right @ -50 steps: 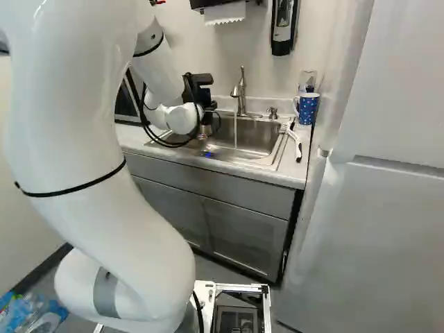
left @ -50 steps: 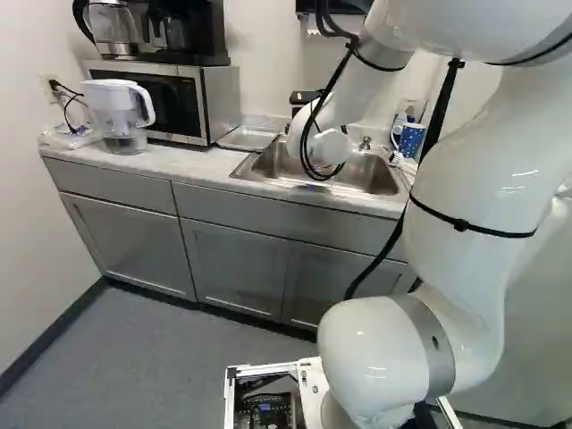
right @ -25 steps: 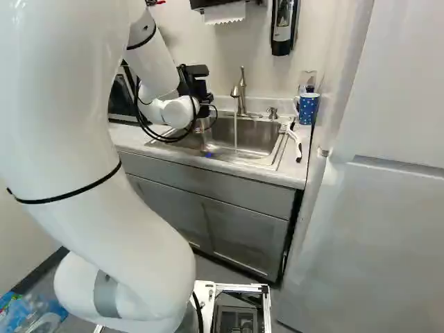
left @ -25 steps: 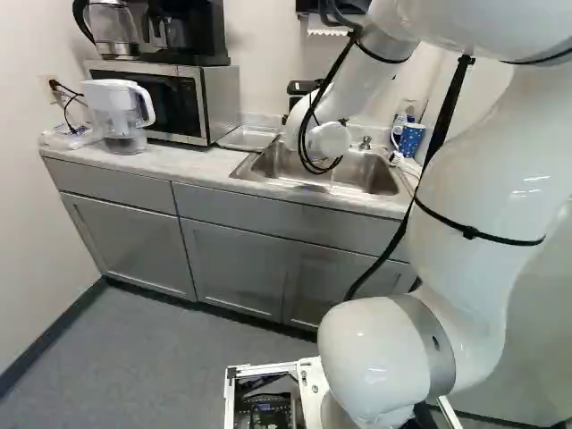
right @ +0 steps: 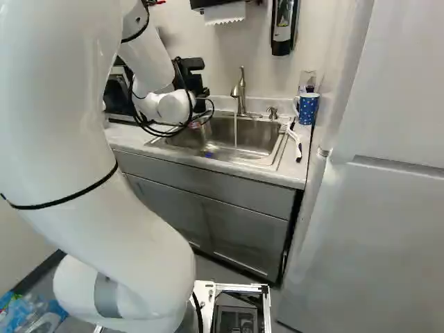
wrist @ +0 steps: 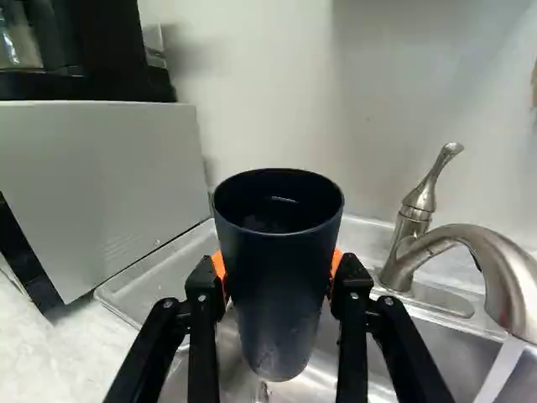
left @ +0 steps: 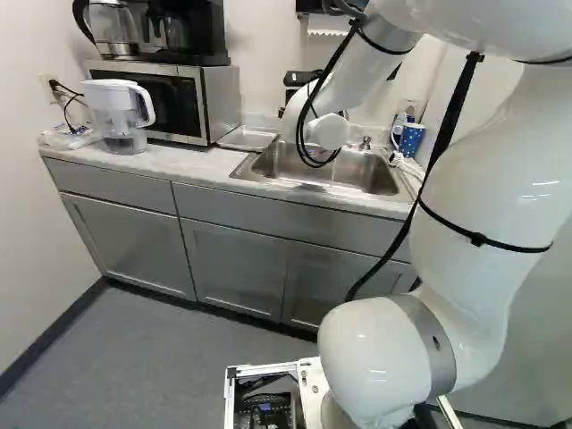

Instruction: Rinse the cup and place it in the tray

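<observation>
The tool (right: 200, 90) is clamped on the dark cup (wrist: 277, 277), over the sink (right: 246, 139) near the tray (wrist: 159, 277), partly hidden behind it. A glint shows inside the cup, too dark to tell whether it holds water.

In the left base view, the white arm (left: 474, 170) is hiding the gripper (right: 200, 90), the dark cup (wrist: 277, 285) and the tap (wrist: 495, 264). It is also covering some of the sink (left: 366, 170). In the right base view, the arm is blocking most of the microwave (left: 219, 103). Its big upper part is going off the edge in both base views. In the wrist view, the cup is covering bits of the orange pads (wrist: 220, 269), and dark shade is hiding its inside bottom. The tap's spout is running off the edge. The coffee maker (left: 201, 31) is getting cut off on top.
</observation>
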Tool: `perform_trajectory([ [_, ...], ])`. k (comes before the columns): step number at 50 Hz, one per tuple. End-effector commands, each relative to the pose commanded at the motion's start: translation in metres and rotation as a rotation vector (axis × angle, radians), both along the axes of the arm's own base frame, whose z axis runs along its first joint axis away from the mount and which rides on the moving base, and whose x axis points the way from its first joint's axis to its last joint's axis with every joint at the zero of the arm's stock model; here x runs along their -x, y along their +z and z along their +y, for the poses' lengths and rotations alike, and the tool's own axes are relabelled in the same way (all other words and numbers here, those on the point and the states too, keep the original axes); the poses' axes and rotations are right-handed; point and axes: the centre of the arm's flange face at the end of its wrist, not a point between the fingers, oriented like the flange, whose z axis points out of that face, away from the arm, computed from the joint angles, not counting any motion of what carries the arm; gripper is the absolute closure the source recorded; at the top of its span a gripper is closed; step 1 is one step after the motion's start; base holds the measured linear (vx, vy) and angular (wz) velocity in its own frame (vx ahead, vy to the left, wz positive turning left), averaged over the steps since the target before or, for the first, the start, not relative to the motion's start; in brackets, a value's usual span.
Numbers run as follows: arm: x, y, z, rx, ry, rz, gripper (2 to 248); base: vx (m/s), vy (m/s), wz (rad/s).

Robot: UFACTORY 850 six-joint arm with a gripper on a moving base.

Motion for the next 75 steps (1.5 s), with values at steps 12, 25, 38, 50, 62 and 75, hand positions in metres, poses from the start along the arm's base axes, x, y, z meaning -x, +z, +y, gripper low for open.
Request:
perform_trajectory([
  [12, 0.0, 0.011, 0.003, -0.008, -0.003, 0.001, 124, 0.0, 0.0, 0.0],
  [25, -0.001, 0.022, 0.007, -0.023, -0.007, 0.005, 124, 0.0, 0.0, 0.0],
  [38, -0.002, 0.028, 0.009, -0.03, -0.008, 0.005, 124, 0.0, 0.0, 0.0],
  [50, -0.002, 0.028, 0.009, -0.079, -0.011, 0.009, 124, 0.0, 0.0, 0.0],
  [62, -0.002, 0.028, 0.009, -0.199, -0.018, 0.018, 124, 0.0, 0.0, 0.0],
  [75, -0.002, 0.028, 0.009, -0.335, -0.026, 0.029, 124, 0.0, 0.0, 0.0],
])
